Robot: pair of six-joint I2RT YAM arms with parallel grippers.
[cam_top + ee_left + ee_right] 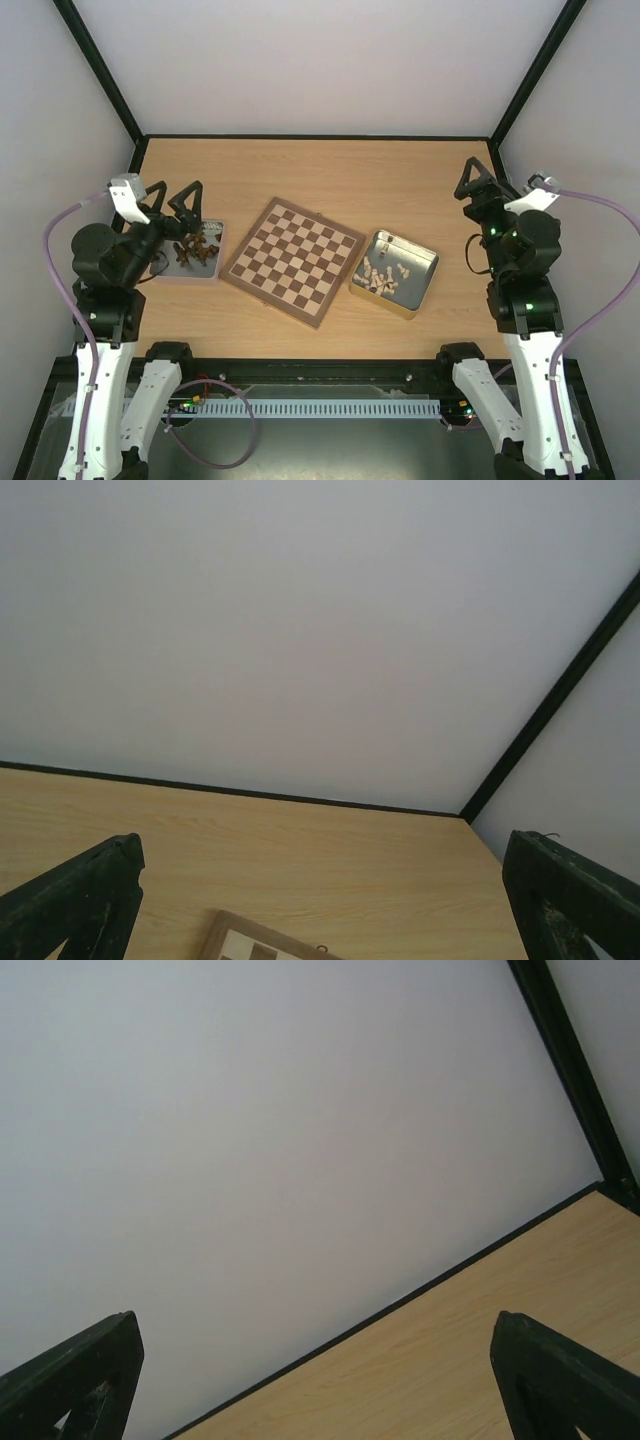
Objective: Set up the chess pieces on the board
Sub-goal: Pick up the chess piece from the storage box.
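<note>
The board (295,260) lies turned at an angle in the middle of the table, with no pieces on its squares. Dark brown chess pieces (194,247) stand bunched on a silver tray (212,270) to its left. Pale cream chess pieces (383,275) lie in a gold tin (425,265) to its right. My left gripper (172,200) hangs open above the tray, holding nothing. My right gripper (486,190) is open too, raised at the far right beyond the tin. In the left wrist view, the left gripper (322,845) frames only a board corner (250,946). The right gripper (315,1320) frames wall and bare table.
White walls with black frame edges (320,136) close in the wooden table (330,170) at the back and both sides. The arm bases and a cable rail (330,408) sit along the near edge.
</note>
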